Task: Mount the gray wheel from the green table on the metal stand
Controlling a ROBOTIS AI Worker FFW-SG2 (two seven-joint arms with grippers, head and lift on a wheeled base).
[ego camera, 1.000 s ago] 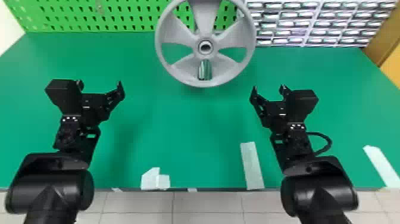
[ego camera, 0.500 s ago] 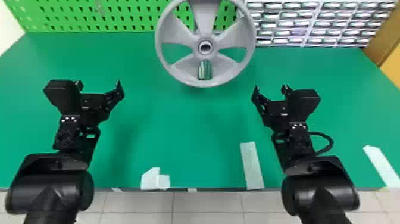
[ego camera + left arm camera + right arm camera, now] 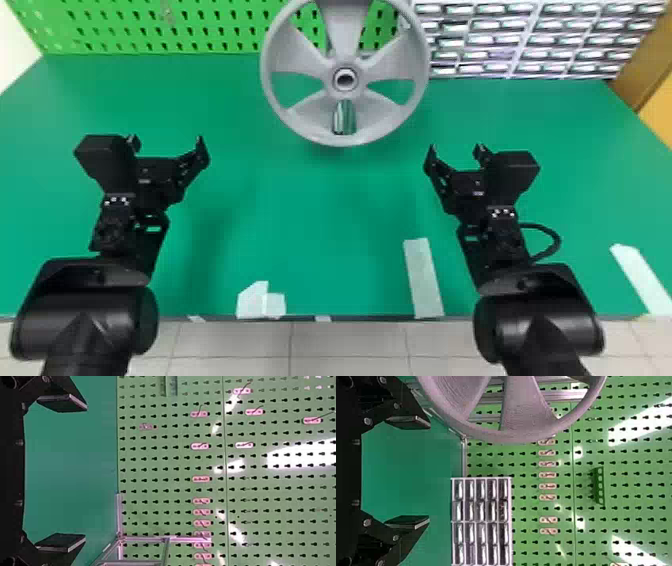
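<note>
In the head view, your left claw (image 3: 167,142) is over the left part of the green tabletop (image 3: 310,210), its fingers wide apart and holding nothing. Your right claw (image 3: 456,148) is over the right part, partly open and without load. The gray wheel (image 3: 345,60) is upright at the far middle, between the claws' sides and well apart from both. To its right, a drawer rack (image 3: 520,40) has rows of small compartments with shiny fronts; their contents you cannot tell.

In the left wrist view, the left claw (image 3: 85,472) shows two fingers widely separated, with empty space between. Beyond them you have the green pegboard (image 3: 174,467) and bars of the metal stand (image 3: 186,539).

In the right wrist view, the right claw (image 3: 429,472) is only partly open. The wheel is in front of metal bars; whether it is fixed there, you cannot tell. The drawer rack stands before the pegboard, and a small green holder (image 3: 599,485) with several slots is on this board. What these slots contain is too small to tell.
</note>
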